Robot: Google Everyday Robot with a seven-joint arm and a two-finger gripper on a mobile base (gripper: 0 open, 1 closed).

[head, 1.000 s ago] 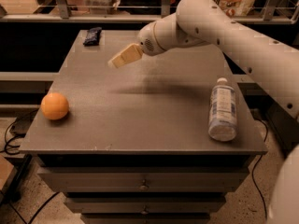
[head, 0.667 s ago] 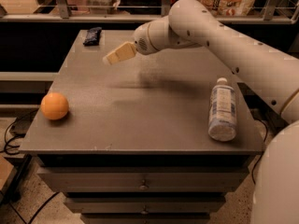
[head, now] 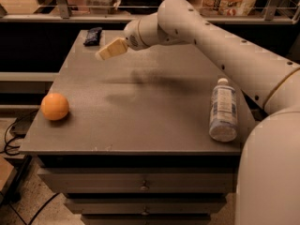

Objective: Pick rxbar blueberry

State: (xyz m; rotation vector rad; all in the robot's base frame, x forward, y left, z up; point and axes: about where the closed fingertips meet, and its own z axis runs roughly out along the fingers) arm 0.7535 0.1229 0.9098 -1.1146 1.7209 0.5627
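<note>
The rxbar blueberry [head: 93,36] is a small dark navy wrapped bar lying flat at the far left corner of the grey cabinet top [head: 140,107]. My gripper [head: 104,54] hangs above the cabinet top on the white arm, its cream-coloured tip pointing left toward the bar. It is a short way to the right of the bar and nearer to the camera, apart from it. Nothing shows in the gripper.
An orange ball [head: 55,106] sits near the left front edge. A clear plastic bottle [head: 223,109] lies on its side at the right front. The cabinet has drawers [head: 140,184] below. A dark shelf with bags runs behind.
The arm has swung left and toward the back, bringing my gripper closer to the bar. The ball, bottle and bar have not moved.
</note>
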